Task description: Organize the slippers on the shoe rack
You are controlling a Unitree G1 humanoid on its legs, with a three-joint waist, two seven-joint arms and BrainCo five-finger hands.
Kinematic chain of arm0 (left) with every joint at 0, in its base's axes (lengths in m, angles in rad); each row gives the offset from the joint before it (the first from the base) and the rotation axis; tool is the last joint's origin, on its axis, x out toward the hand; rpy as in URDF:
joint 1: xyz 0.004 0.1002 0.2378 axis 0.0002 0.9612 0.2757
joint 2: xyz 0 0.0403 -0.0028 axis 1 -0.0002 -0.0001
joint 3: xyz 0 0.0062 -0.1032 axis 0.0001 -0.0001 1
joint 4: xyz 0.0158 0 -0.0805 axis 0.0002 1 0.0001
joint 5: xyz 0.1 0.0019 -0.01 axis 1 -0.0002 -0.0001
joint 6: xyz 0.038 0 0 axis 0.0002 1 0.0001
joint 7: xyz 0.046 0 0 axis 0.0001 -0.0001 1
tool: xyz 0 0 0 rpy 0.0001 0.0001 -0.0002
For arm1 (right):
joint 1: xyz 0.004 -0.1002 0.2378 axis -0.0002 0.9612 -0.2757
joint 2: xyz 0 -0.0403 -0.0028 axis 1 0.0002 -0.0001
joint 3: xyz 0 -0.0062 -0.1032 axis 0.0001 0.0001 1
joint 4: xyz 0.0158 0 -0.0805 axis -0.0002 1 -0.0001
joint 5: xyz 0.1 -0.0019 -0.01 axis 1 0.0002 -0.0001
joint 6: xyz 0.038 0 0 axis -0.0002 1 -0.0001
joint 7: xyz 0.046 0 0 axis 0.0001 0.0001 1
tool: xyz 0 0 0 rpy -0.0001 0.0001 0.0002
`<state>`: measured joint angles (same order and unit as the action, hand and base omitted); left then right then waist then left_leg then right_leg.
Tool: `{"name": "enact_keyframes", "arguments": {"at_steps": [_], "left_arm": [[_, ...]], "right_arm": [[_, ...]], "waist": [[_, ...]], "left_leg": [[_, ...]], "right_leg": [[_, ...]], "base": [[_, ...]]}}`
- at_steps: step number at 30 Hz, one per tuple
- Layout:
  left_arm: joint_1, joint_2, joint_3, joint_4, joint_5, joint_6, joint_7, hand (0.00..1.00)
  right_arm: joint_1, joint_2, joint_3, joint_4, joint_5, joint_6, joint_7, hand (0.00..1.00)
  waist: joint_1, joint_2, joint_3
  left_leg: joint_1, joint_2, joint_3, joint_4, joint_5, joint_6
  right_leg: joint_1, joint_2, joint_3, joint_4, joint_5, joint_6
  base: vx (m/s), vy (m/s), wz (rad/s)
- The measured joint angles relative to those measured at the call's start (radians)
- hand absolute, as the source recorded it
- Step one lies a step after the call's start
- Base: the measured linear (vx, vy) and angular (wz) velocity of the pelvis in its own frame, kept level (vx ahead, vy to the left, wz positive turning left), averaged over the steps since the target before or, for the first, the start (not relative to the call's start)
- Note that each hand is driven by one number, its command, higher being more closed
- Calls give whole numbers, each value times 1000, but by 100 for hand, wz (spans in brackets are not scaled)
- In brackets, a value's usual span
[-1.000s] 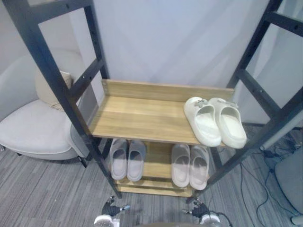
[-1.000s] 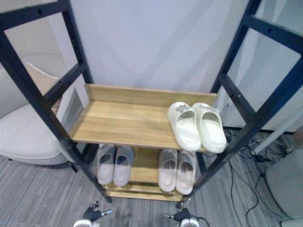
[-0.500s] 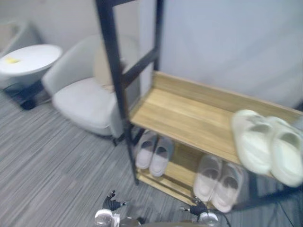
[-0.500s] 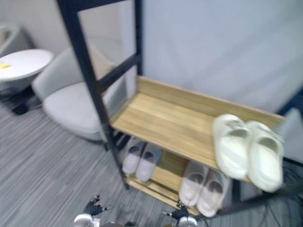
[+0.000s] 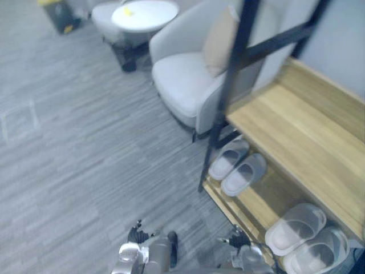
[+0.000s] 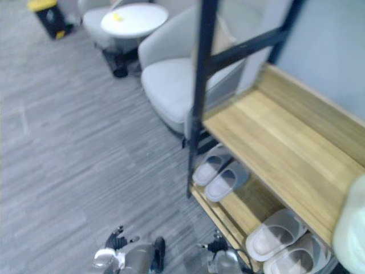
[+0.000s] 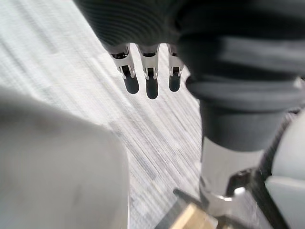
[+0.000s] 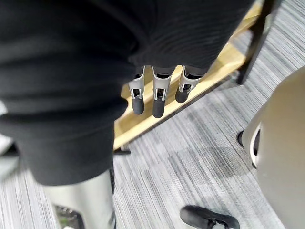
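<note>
Slippers point(image 5: 236, 166) lie in two grey pairs on the lower shelf point(image 5: 259, 208) of the shoe rack point(image 5: 231, 85). One pair is at the end of the rack nearest the armchair point(image 5: 182, 85). The other pair point(image 5: 308, 235) is further along the same shelf, well apart from the first. In each pair the two lie side by side, close together. On the rack's wooden upper shelf point(image 6: 285, 142) a pale cream slipper point(image 6: 351, 228) sits toward the end away from the armchair, cut off at the view's edge.

My left hand point(image 7: 151, 87) hangs in front of the rack over the grey carpet floor point(image 5: 85, 142), fingers straight and relaxed, with nothing in it. My right hand point(image 8: 158, 102) hangs the same way, fingers straight and empty, with the rack's bottom board past its tips. Both hands are apart from the slippers.

The armchair stands just beside the rack's end, a beige cushion point(image 5: 219, 40) propped on it. Beyond the armchair from the rack is a round white table point(image 5: 145, 14) with a small yellow thing point(image 5: 126, 10) on it. A dark bin with a yellow top point(image 6: 48, 14) stands further off.
</note>
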<state>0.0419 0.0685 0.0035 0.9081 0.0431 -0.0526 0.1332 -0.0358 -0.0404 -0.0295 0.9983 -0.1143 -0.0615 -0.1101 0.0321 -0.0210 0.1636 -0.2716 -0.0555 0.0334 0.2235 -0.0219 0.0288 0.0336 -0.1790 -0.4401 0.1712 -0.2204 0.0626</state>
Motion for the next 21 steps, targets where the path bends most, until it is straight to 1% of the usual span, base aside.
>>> {"name": "enact_keyframes", "arguments": {"at_steps": [1,2,3,4,5,6,7,8,9,10,11,12,13,14,15,16,17,18,20,21], "left_arm": [[-15,12,-1,14,0,0,-1,0],[-18,8,2,25,0,1,2,0],[-19,6,9,35,-5,0,0,0],[-18,7,8,35,-4,-2,0,0],[-18,13,4,39,-2,0,-1,0],[-18,15,-2,39,1,0,-2,0],[-18,13,-2,39,3,0,-2,0],[-17,6,-3,43,3,1,-2,0],[-16,10,-4,46,2,2,-2,0],[-12,13,-5,45,2,2,-2,0],[-8,16,-4,45,1,2,-2,0],[-7,15,-6,48,2,5,-1,0],[-6,14,-8,49,2,5,-2,0],[-11,15,-15,57,2,6,-2,0],[-19,14,-21,66,2,8,-2,0],[-19,14,-22,66,2,10,-2,0],[-17,12,-23,66,2,12,-2,0],[-17,11,-23,67,2,12,-3,0],[-16,7,-20,66,2,12,-2,0],[-8,4,0,66,2,12,-2,0]], "right_arm": [[-15,0,-2,4,0,1,-2,0],[-21,-2,-3,-2,6,0,-5,0],[-26,-1,-6,-2,7,0,-8,0],[-25,3,-6,-2,7,0,-8,0],[-23,16,0,-1,7,0,-3,0],[-25,22,-1,-1,7,0,0,0],[-25,24,0,0,7,1,1,0],[-22,29,0,1,6,3,5,0],[-7,39,1,1,6,4,13,0],[9,45,5,-4,6,4,15,0],[6,45,11,-3,5,0,18,0],[8,42,17,-1,5,2,20,0],[10,41,18,-1,5,2,20,0],[6,38,29,-3,5,0,20,0],[-2,34,35,-3,5,0,20,0],[-7,34,35,-3,5,0,20,0],[-8,34,35,-4,5,-1,20,0],[-9,33,35,-4,5,-1,20,0],[-10,29,35,-3,5,0,20,0],[-9,30,35,-1,5,0,20,0]], "waist": [[-4,-8,10],[-5,4,16],[-6,-1,26],[-2,-10,23],[3,-19,17],[2,-12,18],[2,-10,20],[1,-1,24],[0,2,27],[1,3,27],[1,5,27],[-2,5,24],[-3,5,23],[-9,5,23],[-17,6,24],[-23,7,25],[-33,5,23],[-34,1,22],[-34,-3,21],[-35,-7,16]], "left_leg": [[3,21,91,59,-65,22],[33,69,172,106,-136,2],[51,48,166,96,-130,7],[63,36,164,84,-128,12],[80,3,146,62,-124,23],[83,-14,129,59,-149,34],[85,-19,123,59,-156,42],[100,-28,109,54,-160,48],[126,-33,86,42,-160,50],[149,-39,70,20,-159,49],[172,-43,53,-6,-154,43],[205,-44,25,-42,-142,38],[210,-45,15,-48,-140,36],[218,-45,-19,-55,-139,35],[231,-45,-60,-73,-139,34],[239,-45,-79,-81,-139,34],[263,-48,-126,-106,-139,34],[285,-55,-168,-120,-145,36],[313,-68,-228,-113,-170,34],[336,-72,-287,-89,-195,21]], "right_leg": [[24,-19,-36,-20,25,31],[48,-14,-60,-11,28,40],[73,-19,-70,-20,32,43],[82,-27,-73,-27,35,43],[93,-50,-79,-22,39,53],[74,-79,-79,55,34,63],[57,-94,-76,103,32,66],[1,-134,-58,260,34,58],[-61,-141,18,402,24,26],[-92,-125,69,454,-2,25],[-116,-103,100,472,-30,32],[-147,-66,121,459,-57,30],[-158,-56,122,450,-59,32],[-199,-16,128,413,-59,32],[-248,30,155,359,-53,29],[-264,48,170,334,-50,30],[-296,80,205,268,-20,29],[-312,90,224,230,8,14],[-324,86,225,224,29,-9],[-329,88,216,220,48,-39]], "base": [[13,117,103],[80,123,75],[50,127,42],[24,135,30],[23,193,31],[23,206,33],[-3,208,37],[16,197,40],[63,200,48],[92,133,40],[174,100,44],[167,64,39],[174,54,59],[210,30,72],[227,13,83],[312,-25,104],[344,-90,117],[374,-115,126],[363,-131,120],[522,-206,141]]}}
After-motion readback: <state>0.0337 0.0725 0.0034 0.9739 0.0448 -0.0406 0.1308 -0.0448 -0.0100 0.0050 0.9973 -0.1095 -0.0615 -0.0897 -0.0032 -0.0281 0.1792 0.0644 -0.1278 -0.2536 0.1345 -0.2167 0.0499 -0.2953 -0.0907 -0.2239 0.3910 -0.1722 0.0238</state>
